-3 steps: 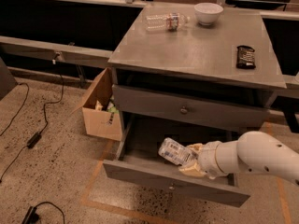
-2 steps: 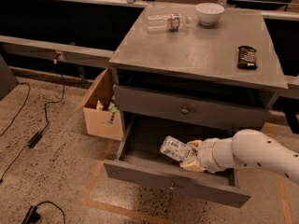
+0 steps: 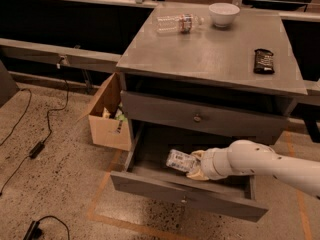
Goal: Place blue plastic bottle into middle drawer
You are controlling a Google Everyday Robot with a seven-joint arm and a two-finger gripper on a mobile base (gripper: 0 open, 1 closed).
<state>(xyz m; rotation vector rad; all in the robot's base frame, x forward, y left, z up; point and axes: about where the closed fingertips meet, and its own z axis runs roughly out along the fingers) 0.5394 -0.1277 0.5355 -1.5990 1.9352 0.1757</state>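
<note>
The blue plastic bottle (image 3: 180, 160) lies on its side inside the open drawer (image 3: 185, 200), the lowest drawer of the grey cabinet. My gripper (image 3: 196, 165) reaches into the drawer from the right on a white arm and is shut on the bottle's right end. The drawer is pulled far out, with its small knob on the front panel. The like drawer above it (image 3: 198, 118) is closed.
On the cabinet top lie a slim clear bottle with a reddish label (image 3: 178, 23), a white bowl (image 3: 224, 14) and a dark snack bar (image 3: 264, 61). A cardboard box (image 3: 109, 118) stands left of the cabinet. Cables lie on the floor at left.
My arm and the bottle have shifted slightly left and deeper into the drawer. The grip on the bottle is unchanged.
</note>
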